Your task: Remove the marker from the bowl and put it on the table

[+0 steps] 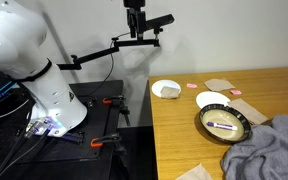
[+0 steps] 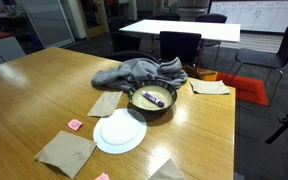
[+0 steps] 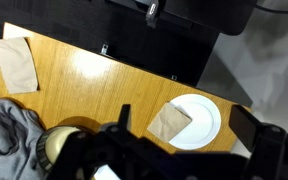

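Note:
The bowl (image 1: pixel 224 124) with a black rim and cream inside stands on the wooden table (image 1: pixel 184 130), against a grey cloth. The purple marker (image 1: pixel 222 125) lies inside it. Both also show in an exterior view, the bowl (image 2: pixel 152 104) and the marker (image 2: pixel 152 98). In the wrist view only part of the bowl's rim (image 3: pixel 50 148) shows at lower left, and the marker is hidden. My gripper (image 3: pixel 189 128) hangs high above the table with its dark fingers wide apart and nothing between them. It is in only one exterior view.
A grey cloth (image 2: pixel 134 72) lies behind the bowl. A flat white disc (image 2: pixel 119 131) sits beside it, and a white plate (image 1: pixel 165 89) stands near the table edge. Brown napkins (image 2: pixel 66 152) and small pink pieces (image 2: pixel 75 124) are scattered. A white dish (image 3: pixel 202 120) lies under my gripper.

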Controlling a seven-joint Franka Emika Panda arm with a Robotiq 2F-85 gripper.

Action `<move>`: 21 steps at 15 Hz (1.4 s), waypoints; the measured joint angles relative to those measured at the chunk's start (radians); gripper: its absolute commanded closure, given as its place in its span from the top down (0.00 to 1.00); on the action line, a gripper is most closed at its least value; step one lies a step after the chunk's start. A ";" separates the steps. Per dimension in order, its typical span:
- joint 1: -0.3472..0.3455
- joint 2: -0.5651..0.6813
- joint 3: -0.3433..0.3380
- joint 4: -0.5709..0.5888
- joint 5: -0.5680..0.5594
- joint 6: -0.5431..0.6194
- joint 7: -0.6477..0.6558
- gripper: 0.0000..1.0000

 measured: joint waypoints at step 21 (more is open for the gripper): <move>-0.273 0.401 -0.094 0.225 -0.213 0.290 0.448 1.00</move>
